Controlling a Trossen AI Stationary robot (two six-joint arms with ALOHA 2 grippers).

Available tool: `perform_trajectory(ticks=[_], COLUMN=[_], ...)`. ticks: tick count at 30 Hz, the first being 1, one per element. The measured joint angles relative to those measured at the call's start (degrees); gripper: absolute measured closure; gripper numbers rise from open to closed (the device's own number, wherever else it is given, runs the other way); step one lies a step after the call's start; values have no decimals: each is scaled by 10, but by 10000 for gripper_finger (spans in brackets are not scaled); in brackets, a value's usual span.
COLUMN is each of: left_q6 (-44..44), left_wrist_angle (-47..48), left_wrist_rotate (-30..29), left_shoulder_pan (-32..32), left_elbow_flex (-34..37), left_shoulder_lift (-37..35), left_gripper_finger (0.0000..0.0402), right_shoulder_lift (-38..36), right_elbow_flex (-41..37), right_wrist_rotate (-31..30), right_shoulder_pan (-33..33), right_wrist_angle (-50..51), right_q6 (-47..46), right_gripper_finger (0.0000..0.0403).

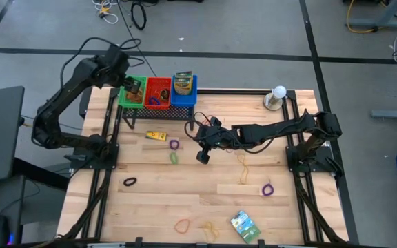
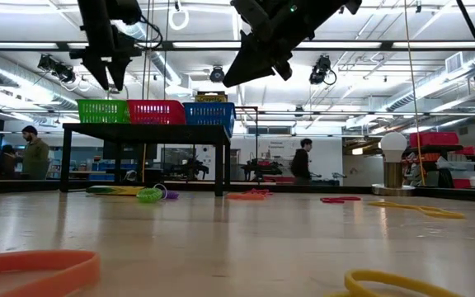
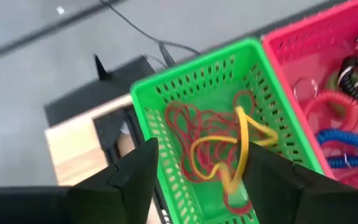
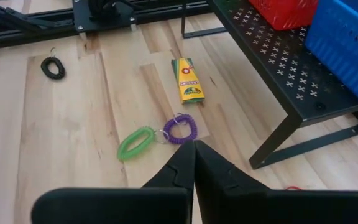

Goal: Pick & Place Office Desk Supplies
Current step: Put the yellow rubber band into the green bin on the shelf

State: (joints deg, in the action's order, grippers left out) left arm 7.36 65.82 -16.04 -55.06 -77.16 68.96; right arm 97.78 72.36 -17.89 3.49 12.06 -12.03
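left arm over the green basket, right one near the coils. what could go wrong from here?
1. A yellow rubber band sits between the left gripper's open fingers above the green plastic basket; it may snag rather than drop in.
2. The right gripper, fingers shut, hovers near the purple coil loop touching a green coil loop; it may grab both.

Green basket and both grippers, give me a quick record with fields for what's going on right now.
green basket: on the black rack, holds red and yellow rubber bands
left gripper: open, above the green basket
yellow band: falling or just landed in the basket, blurred
right gripper: shut, empty, over the table near the purple coil
crayon box: flat on the table
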Motion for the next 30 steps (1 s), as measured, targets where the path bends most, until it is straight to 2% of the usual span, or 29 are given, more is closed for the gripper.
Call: perform_trajectory(ticks=[3, 7, 10, 14, 18, 25, 28, 30], left_q6=[8, 36, 56, 53, 27, 4, -16, -34], left_wrist_angle=[7, 3, -10, 2, 43, 144, 201, 198], left_wrist_rotate=[6, 73, 138, 192, 145, -21, -31, -31], left_shoulder_pan=[7, -3, -32, -86, -72, 20, 44, 53], left_elbow_flex=[-20, -43, -50, -51, -52, -51, -51, -51], left_shoulder_lift=[0, 0, 0, -6, -4, 28, 53, 61], left_gripper_finger=[166, 150, 144, 147, 148, 147, 148, 151], right_shoulder_lift=[0, 0, 0, 0, 0, 0, 0, 0], right_elbow_flex=[0, 0, 0, 0, 0, 0, 0, 0], right_wrist_rotate=[1, 14, 18, 18, 18, 18, 27, 29], right_shoulder_pan=[-1, -6, -9, -9, -8, -8, -8, -8], right_wrist_angle=[0, 0, 1, 1, 2, 3, 3, 3], right_q6=[-2, -12, -12, -8, -8, -8, -6, -2], right_gripper_finger=[394, 394, 394, 394, 394, 394, 394, 394])
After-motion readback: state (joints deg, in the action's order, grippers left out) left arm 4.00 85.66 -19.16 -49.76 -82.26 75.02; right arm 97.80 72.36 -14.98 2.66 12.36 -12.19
